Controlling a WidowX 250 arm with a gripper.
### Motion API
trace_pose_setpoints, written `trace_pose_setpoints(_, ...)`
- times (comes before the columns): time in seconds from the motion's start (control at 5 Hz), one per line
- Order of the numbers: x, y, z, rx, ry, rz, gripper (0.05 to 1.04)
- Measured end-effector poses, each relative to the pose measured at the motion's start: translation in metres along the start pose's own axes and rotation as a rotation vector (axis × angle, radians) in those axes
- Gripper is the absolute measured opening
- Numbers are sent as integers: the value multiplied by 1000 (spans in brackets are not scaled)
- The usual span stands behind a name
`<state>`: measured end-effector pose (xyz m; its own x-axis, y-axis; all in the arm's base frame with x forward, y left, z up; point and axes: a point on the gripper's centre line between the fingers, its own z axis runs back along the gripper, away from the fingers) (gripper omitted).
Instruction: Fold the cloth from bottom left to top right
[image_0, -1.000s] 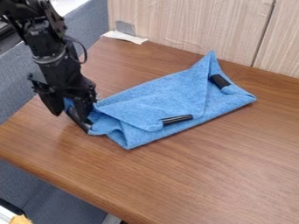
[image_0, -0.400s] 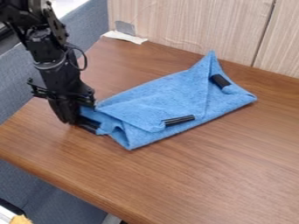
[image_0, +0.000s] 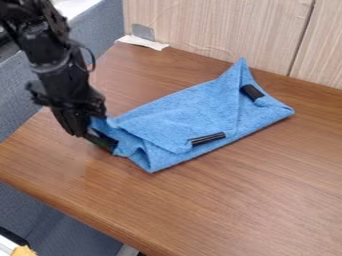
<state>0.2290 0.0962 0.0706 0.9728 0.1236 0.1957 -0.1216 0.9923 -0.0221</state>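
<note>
My gripper (image_0: 81, 132) is at the nine o'clock end of the blue cloth (image_0: 177, 110), closed, as far as I can judge, on its corner there. The cloth lies on the wooden table (image_0: 214, 205), already partly folded, with one dark strip (image_0: 208, 138) near five o'clock and another strip (image_0: 252, 92) near two o'clock. I think the corner must next go up and over, toward two o'clock. If my pinch is too shallow, the corner may slip out when I lift. If I pull sideways too low, the whole cloth may slide or bunch instead of folding.
</note>
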Motion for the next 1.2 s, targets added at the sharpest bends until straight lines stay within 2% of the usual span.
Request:
trace_pose_setpoints(0.2,0,-14,23,-30,-31,-31,52)
trace_pose_setpoints(0.4,9,-36,43,-87,-53,-58,52)
trace_pose_setpoints(0.6,28,-61,58,-112,-75,-100,52)
trace_pose_setpoints(0.8,49,-85,60,-123,-59,-123,52)
trace_pose_setpoints(1.0,73,-109,51,-111,-43,-152,52)
trace_pose_setpoints(1.2,93,-128,31,-84,-14,-162,52)
